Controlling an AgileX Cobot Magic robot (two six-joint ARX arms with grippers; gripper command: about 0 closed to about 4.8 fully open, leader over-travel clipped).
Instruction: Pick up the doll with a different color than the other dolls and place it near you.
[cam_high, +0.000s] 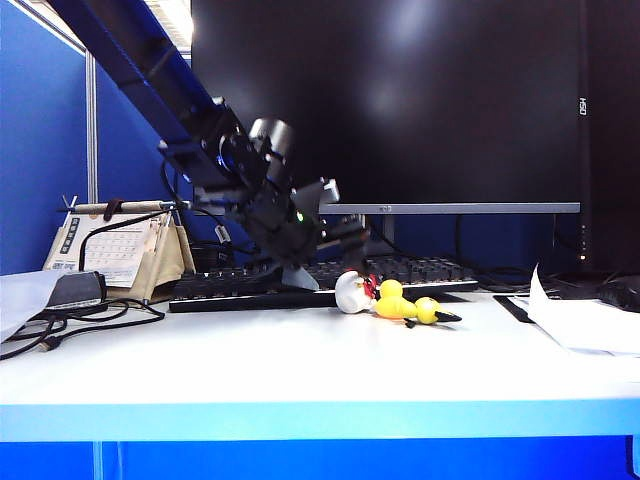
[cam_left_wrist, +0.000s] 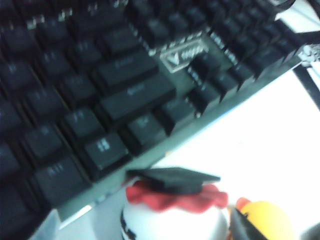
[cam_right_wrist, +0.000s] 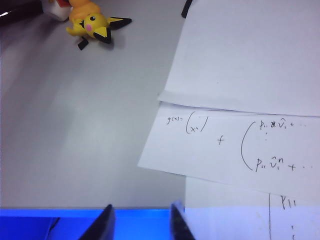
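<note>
The doll with a different color (cam_high: 352, 292) is white with a red frill and stands by the keyboard's front edge. Two yellow dolls (cam_high: 408, 307) lie touching it on its right. My left gripper (cam_high: 328, 262) hangs low just left of and above the white doll. In the left wrist view the white doll (cam_left_wrist: 172, 212), topped by a small black hat, fills the space between the wide-apart jaws of the open left gripper (cam_left_wrist: 180, 236), and a yellow doll (cam_left_wrist: 267, 222) is beside it. My right gripper (cam_right_wrist: 140, 225) is open and empty over the table's front edge, far from the yellow doll (cam_right_wrist: 92, 23).
A black keyboard (cam_high: 300, 280) lies right behind the dolls, with a large dark monitor (cam_high: 400, 100) behind it. Sheets of paper (cam_right_wrist: 240, 100) cover the table's right side. A desk calendar (cam_high: 120, 250) and cables (cam_high: 70, 320) sit at the left.
</note>
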